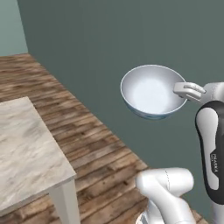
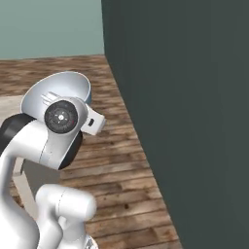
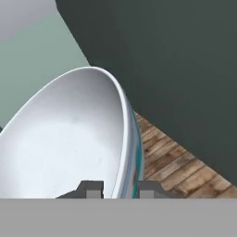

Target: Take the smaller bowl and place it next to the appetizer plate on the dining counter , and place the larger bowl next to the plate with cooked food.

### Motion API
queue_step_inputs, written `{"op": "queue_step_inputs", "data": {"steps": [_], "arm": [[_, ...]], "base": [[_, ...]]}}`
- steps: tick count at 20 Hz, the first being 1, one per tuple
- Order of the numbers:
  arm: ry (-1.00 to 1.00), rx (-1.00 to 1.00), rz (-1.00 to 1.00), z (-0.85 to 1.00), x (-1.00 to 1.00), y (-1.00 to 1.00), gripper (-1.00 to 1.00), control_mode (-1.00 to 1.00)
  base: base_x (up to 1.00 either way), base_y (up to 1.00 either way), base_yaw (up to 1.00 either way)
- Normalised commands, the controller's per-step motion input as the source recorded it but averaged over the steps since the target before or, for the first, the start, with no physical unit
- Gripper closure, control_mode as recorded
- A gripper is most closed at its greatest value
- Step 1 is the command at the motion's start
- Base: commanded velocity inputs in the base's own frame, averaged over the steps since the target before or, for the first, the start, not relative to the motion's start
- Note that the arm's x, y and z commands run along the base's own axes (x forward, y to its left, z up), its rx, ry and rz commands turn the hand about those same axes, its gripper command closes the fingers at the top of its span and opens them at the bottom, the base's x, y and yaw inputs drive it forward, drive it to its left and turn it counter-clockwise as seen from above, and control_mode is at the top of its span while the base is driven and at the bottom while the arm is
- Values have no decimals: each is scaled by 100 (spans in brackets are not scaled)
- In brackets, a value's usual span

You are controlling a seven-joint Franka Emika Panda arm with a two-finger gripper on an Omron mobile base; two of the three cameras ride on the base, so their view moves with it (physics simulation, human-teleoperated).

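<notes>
While the two-finger gripper (image 3: 119, 190) pinches its rim, one fingertip inside and one outside, the deep round bowl (image 1: 151, 91), glossy white inside and light blue outside, hangs in the air above the wooden plank floor (image 1: 92, 144), beside a dark grey-green wall (image 1: 131, 39). Small lettering on the white arm's (image 1: 213, 144) dark joint is too blurred to read. A beige marble-look countertop (image 1: 26, 148) lies to the left.

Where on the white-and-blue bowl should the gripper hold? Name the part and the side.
The thin rim wall. The larger bowl is deep and wide, so one finger goes inside, one outside, coming over the edge nearest the arm, as the gripper shows now.
</notes>
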Motion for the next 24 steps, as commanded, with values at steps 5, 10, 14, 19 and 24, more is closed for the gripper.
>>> {"op": "queue_step_inputs", "data": {"steps": [5,10,14,19,24], "arm": [[0,0,0,0,0,0,100,100],[0,0,0,0,0,0,100,100],[0,0,0,0,0,0,100,100],[0,0,0,0,0,0,100,100],[0,0,0,0,0,0,100,100]], "base": [[100,-8,35],[100,-17,34],[100,-16,32],[100,-16,31],[100,-15,30]]}}
